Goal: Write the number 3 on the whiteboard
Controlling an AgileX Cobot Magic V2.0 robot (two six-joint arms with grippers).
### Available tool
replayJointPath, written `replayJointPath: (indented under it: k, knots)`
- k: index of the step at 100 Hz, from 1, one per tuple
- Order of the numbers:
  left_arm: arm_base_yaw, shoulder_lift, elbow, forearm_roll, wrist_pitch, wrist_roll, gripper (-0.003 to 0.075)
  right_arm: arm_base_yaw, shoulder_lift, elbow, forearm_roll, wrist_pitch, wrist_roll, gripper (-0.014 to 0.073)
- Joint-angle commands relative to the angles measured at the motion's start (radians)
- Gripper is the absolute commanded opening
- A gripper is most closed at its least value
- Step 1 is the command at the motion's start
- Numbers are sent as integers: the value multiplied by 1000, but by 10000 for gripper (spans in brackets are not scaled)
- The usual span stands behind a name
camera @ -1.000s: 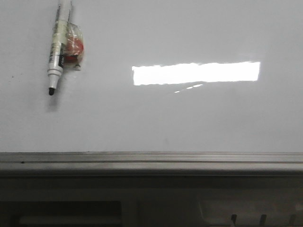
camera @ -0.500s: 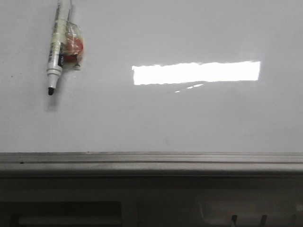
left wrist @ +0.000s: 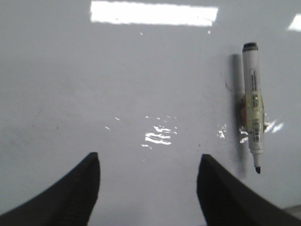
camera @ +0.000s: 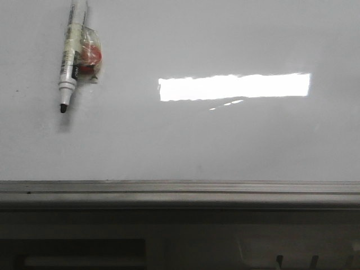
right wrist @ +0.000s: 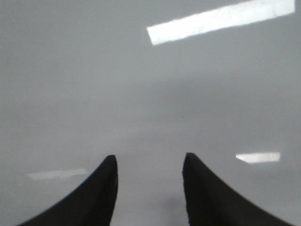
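Note:
The whiteboard [camera: 225, 140] is a glossy pale grey board that fills the front view, with a grey metal ledge [camera: 180, 188] along its near edge. No drawn number 3 shows on it in any view. A white marker [camera: 70, 56] with an uncapped black tip lies on the board at the far left, with a red lump under clear wrap [camera: 89, 55] stuck to its side. The marker also shows in the left wrist view [left wrist: 252, 117], to one side of my left gripper [left wrist: 148, 162], which is open and empty above the board. My right gripper [right wrist: 149, 160] is open and empty above bare board.
A bright white rectangular glare [camera: 233, 86] lies on the board right of the marker, and also shows in both wrist views. A dark grey panel [camera: 180, 247] runs below the ledge. Neither gripper shows in the front view.
The marker and the glare sit a few pixels further right in the front view. Nothing was taken hold of or let go.

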Motion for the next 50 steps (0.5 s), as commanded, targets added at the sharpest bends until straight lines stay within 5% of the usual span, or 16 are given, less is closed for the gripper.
replayJointPath:
  k: [1, 20, 50]
  knots:
    - [2, 122, -85, -101, 20, 66, 487, 4, 90, -87, -7, -43, -24, 356]
    - [-37, 361, -130, -408, 100, 309, 403, 84, 153, -140, -7, -63, -29, 356]
    - [-256, 587, -219, -406, -100, 317, 403, 180, 156, -142, -7, -35, -29, 356]
